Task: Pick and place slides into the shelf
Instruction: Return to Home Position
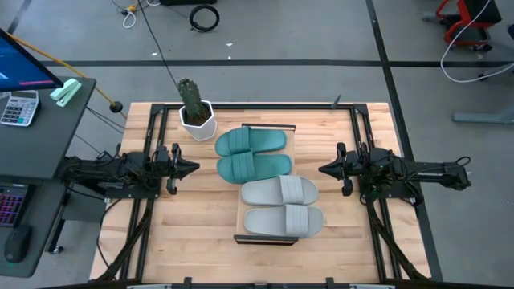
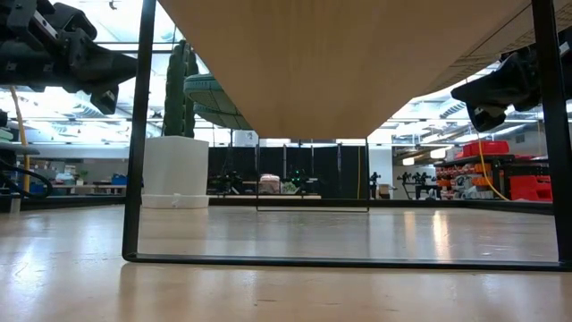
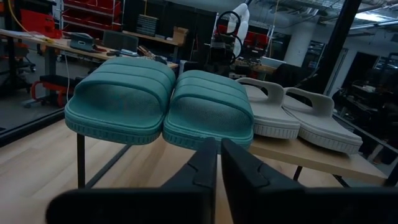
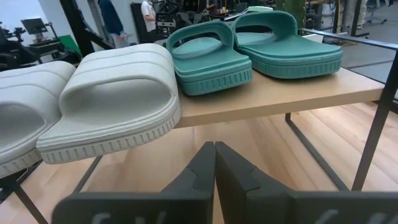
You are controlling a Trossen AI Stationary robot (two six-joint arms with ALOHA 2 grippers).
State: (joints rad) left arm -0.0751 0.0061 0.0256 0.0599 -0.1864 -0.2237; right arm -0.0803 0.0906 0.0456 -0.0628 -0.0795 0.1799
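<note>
Two teal slides (image 1: pixel 251 154) and two light grey slides (image 1: pixel 281 206) lie side by side, soles down, on the shelf (image 1: pixel 239 221), a light wooden board on a dark frame in the table's middle. In the left wrist view the teal pair (image 3: pixel 163 102) is nearest and the grey pair (image 3: pixel 298 115) beyond; the right wrist view shows a grey slide (image 4: pixel 115 93) near and the teal ones (image 4: pixel 249 46) farther. My left gripper (image 1: pixel 193 168) hovers shut left of the shelf. My right gripper (image 1: pixel 323 169) hovers shut right of it. Neither touches anything.
A potted cactus in a white pot (image 1: pixel 195 112) stands at the table's far side, just left of the shelf. A desk with a calculator (image 1: pixel 18 107) sits beyond the table's left edge. Bare slatted tabletop (image 1: pixel 201 233) lies near and left of the shelf.
</note>
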